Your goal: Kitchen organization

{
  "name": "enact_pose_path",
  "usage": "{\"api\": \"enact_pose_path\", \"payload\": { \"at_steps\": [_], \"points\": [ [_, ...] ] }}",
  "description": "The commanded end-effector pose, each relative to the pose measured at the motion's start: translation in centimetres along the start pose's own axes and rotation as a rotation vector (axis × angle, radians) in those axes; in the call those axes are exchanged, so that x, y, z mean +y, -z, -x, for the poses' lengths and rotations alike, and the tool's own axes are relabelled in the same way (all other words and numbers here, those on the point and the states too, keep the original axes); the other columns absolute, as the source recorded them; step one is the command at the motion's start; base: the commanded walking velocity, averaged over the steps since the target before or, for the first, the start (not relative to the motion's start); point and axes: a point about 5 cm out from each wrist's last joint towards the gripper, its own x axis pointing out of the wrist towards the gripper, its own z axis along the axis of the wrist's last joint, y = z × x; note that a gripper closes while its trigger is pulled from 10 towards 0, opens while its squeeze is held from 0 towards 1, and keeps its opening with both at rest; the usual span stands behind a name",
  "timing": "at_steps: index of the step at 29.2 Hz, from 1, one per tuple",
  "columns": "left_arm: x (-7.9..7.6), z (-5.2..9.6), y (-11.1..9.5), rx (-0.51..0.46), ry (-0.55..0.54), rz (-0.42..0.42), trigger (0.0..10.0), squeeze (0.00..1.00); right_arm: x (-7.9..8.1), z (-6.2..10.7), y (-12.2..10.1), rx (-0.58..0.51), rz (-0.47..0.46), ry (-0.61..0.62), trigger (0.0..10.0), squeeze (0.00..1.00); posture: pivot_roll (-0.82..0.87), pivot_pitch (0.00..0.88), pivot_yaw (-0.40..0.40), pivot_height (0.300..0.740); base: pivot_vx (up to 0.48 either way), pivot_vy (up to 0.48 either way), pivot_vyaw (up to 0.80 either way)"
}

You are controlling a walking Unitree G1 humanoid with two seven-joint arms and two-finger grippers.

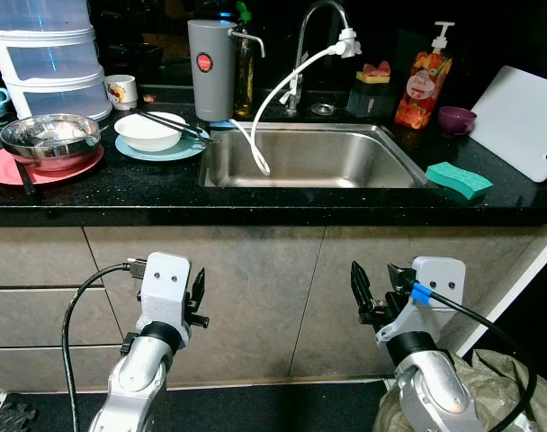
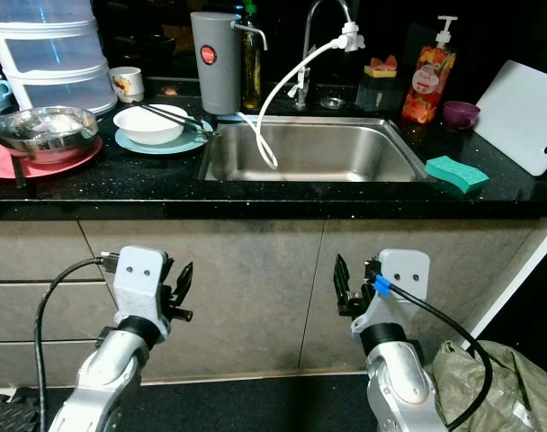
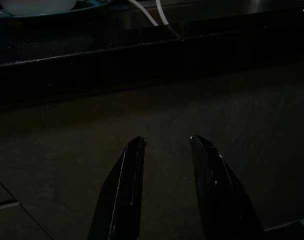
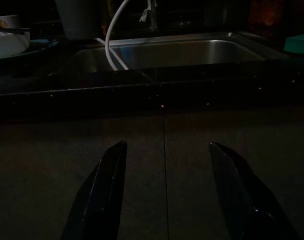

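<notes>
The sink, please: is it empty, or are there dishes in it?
Empty of dishes. The sink shows a bare steel basin; just the white hose from the faucet hangs into it.

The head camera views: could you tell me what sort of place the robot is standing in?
Most likely a home kitchen. A stainless sink with a tap is set into a black countertop, used dishes such as a white bowl sit beside it, and a green sponge lies at its right.

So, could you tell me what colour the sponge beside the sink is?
The sponge is green, clearest in the left eye view.
</notes>
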Motion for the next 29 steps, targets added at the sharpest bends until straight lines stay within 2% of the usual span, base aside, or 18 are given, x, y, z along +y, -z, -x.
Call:
{"api": "enact_pose_path", "payload": {
  "at_steps": [1, 17, 29],
  "points": [
    [-0.1, 0.1, 0.2, 0.005, 0.007, -0.003, 10.0, 0.0, -0.3, 0.2, 0.3, 0.009, 0.014, 0.014, 10.0, 0.0, -0.04, 0.114, -0.054, 0.74, 0.0, 0.0, 0.0],
    [0.0, 0.2, 0.4, 0.012, 0.002, -0.014, 10.0, 0.0, -0.2, 0.2, 0.4, 0.013, 0.01, 0.012, 10.0, 0.0, -0.04, 0.119, -0.054, 0.74, 0.0, 0.0, 0.0],
    [0.9, 1.0, 0.2, 0.011, -0.045, -0.028, 10.0, 0.0, 0.6, -0.5, 0.7, 0.017, -0.009, -0.032, 10.0, 0.0, 0.02, 0.119, -0.091, 0.74, 0.0, 0.0, 0.0]
  ]
}}
